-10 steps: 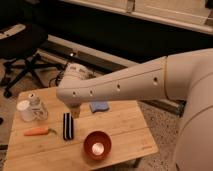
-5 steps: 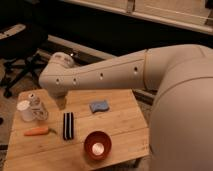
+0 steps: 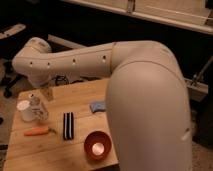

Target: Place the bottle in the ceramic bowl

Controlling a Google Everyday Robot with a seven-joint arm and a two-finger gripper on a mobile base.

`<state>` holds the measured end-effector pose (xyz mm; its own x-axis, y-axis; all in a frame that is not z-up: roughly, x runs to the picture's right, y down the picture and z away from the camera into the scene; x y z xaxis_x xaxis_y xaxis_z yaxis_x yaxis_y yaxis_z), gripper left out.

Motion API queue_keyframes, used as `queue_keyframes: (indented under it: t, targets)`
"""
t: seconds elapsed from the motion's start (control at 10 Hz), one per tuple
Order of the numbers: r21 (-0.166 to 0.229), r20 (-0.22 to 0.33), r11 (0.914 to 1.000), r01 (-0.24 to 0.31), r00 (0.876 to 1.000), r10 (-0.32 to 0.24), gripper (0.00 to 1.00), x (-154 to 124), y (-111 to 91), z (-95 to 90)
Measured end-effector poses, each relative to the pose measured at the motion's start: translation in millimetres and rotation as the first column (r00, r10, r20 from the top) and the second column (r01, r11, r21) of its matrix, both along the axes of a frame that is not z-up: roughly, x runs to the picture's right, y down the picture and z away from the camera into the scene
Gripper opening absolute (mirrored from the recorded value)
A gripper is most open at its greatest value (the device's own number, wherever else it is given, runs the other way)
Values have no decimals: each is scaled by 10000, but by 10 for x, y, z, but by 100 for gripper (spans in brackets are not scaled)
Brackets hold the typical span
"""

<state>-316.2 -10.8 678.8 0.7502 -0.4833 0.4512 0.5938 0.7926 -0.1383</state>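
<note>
Evidently poised over the bottle, left of the frame.
The gripper (image 3: 47, 93) hangs just above the bottle (image 3: 39, 108), which stands beside the white cup (image 3: 23, 111), likely lined up for a grasp. Its spread I cannot tell. The ceramic bowl (image 3: 97, 145) sits well apart, lower centre, without the bottle.

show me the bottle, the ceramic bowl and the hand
bottle (image 3: 39, 108), camera view, clear body, beside the white cup (image 3: 24, 111)
ceramic bowl (image 3: 97, 145), camera view, shiny inside
hand (image 3: 46, 94), camera view, lower tip, just above the bottle
</note>
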Motion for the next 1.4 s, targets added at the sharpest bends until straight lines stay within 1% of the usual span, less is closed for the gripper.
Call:
queue_keyframes:
  t: [0.1,0.3,0.5,0.9,1.2,1.3,1.4]
  targets:
    - [-14,74,9998,190,9998,-190,80,-119,-28,20]
    - [-147,210,9984,542,9983,-539,80,-332,-15,107]
    - [-251,310,9967,771,9966,-763,80,-495,6,201]
    - [-541,294,9900,1303,9912,-1289,80,-727,95,404]
    - [-781,160,9844,1577,9875,-1569,80,-786,171,570]
    - [-901,84,9826,1626,9867,-1625,77,-778,206,639]
    - [-1031,6,9812,1632,9865,-1640,69,-754,238,704]
